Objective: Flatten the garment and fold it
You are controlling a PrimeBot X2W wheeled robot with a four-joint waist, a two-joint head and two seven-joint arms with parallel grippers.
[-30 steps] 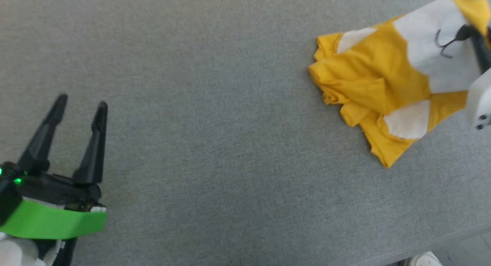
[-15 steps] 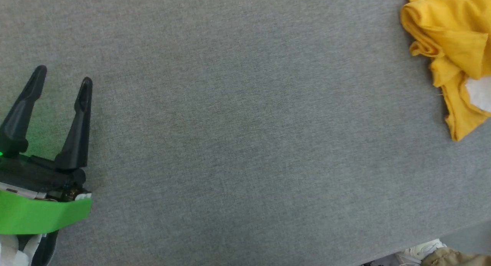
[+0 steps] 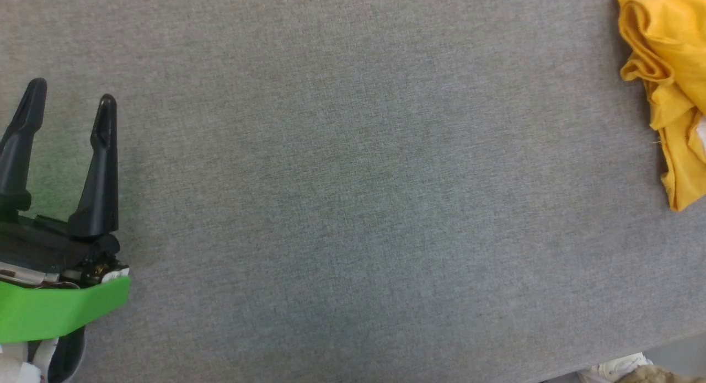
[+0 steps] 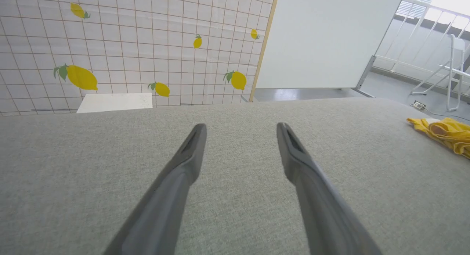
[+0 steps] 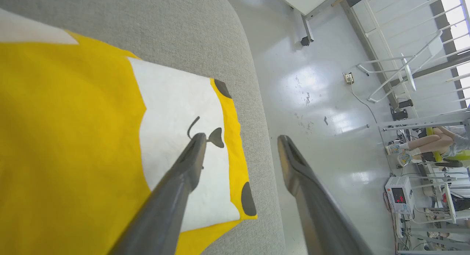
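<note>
While the right pincer (image 5: 238,137) gapes over it, the garment (image 5: 73,137) lies rumpled.

The yellow-orange T-shirt (image 3: 670,90) lies crumpled at the right end of the grey padded surface (image 3: 353,206), with its near edge bunched in folds. In the right wrist view, a flatter section displays a white patch, black spots and short black lines.

Garment (image 3: 664,68) on table (image 3: 353,206), far right; left pincer (image 3: 71,92) far left, well apart; right pincer (image 5: 241,137) above garment's edge.
</note>
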